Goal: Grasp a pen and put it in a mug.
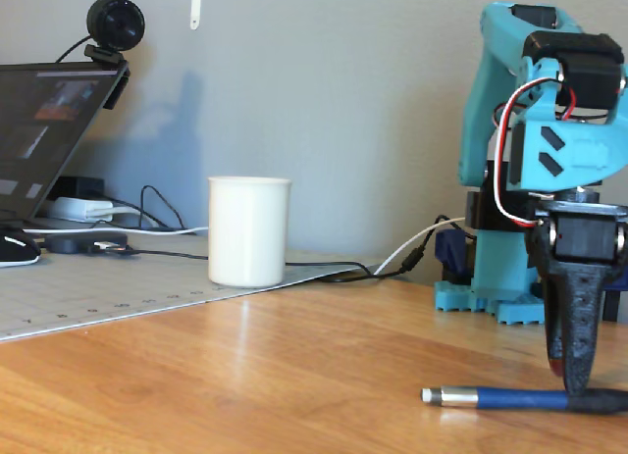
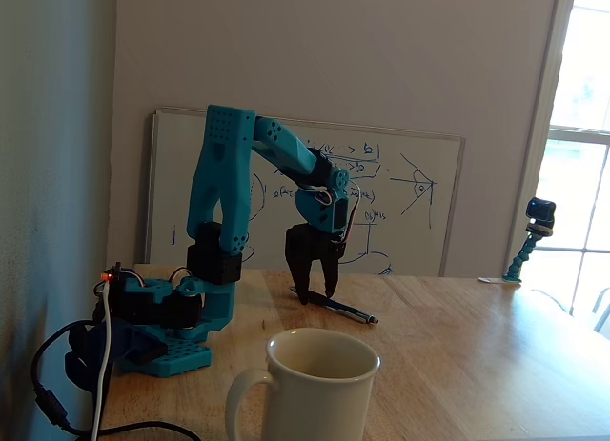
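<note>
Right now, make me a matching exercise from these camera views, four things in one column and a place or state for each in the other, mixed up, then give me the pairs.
Things:
1. pen
2. mug
3. gripper
4. webcam

Places or states:
A. clipped on top of the laptop screen
B. open, tips lowered around the pen near the tabletop
C. lying flat on the wooden table
D. standing upright, empty

Pairs: 1-C, 2-D, 3-B, 4-A

Laptop point(image 1: 44, 130), webcam point(image 1: 115, 25) atop; whiteboard point(image 2: 410, 208) (perhaps scribbled diagrams).
</note>
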Motion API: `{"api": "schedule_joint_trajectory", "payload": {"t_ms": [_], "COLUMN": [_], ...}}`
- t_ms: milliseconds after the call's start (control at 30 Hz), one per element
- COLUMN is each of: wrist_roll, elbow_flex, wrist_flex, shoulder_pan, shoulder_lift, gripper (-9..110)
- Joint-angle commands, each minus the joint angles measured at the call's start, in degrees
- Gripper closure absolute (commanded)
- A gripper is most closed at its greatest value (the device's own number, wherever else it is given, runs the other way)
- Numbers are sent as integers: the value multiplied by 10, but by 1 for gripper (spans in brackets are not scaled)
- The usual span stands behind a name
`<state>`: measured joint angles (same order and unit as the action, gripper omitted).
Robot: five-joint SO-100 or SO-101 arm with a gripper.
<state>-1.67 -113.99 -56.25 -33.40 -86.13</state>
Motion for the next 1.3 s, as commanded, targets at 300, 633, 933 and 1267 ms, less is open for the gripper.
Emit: {"api": "schedule_joint_trajectory", "payload": {"t_ms": [300, 633, 933, 1267], "wrist_roll": [0, 1, 2, 2], "elbow_flex": [77, 70, 79, 79], "wrist_flex": [1, -1, 6, 6], "shoulder_pan": [-3, -2, 0, 0], "shoulder_lift": [26, 26, 26, 18], "gripper": [80, 86, 97, 97]}}
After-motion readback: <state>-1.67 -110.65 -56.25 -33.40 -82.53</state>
